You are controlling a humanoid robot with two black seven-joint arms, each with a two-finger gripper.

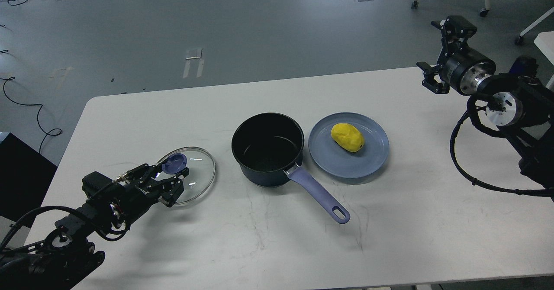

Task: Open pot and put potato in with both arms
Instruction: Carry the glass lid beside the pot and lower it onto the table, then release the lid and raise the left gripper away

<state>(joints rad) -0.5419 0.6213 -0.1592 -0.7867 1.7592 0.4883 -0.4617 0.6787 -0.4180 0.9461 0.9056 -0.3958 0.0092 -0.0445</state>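
Left gripper [166,185]: seen low over the desk [242,246], fingers spread about the knob of the glass lid [192,173], which lay flat beside the pot.
Pot [267,149]: found uncovered at mid-desk, handle toward the camera, judged ready for loading.
Potato [347,137]: left on the plate [346,166], just right of the pot.
Right gripper [441,54]: held high, well apart, fingers spread, nothing gripped.

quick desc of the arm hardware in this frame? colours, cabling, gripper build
Both arms black, jointed. Right arm shows silver metal wrist rings and a looping black cable; right gripper black with angular fingers. Left arm carries black cables; left gripper black, linkage-style fingers, small brass fitting.
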